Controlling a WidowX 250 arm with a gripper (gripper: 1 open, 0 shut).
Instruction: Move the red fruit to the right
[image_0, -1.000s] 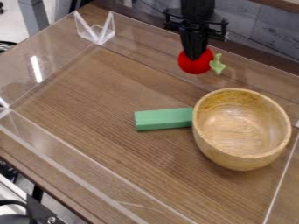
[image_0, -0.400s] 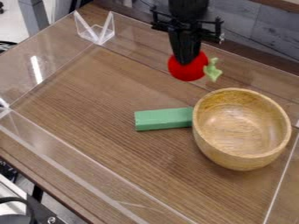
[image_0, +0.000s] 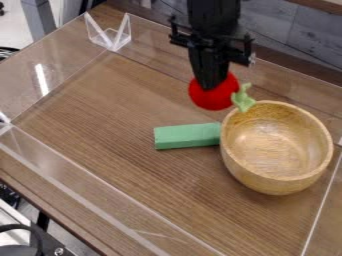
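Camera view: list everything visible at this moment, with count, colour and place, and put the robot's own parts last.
red fruit: one, bright red with a green leaf, at the back centre beside the bowl's far-left rim, in the gripper
green block: one, green, lying flat mid-table, just left of the bowl
wooden bowl: one, light wood, on the right side, upright, nothing visible inside
table: one, dark wood grain, under everything
clear walls: transparent, standing around the table's edges
clear bracket: one, transparent, at the far-left corner
gripper: one, black, pointing down, shut on the red fruit
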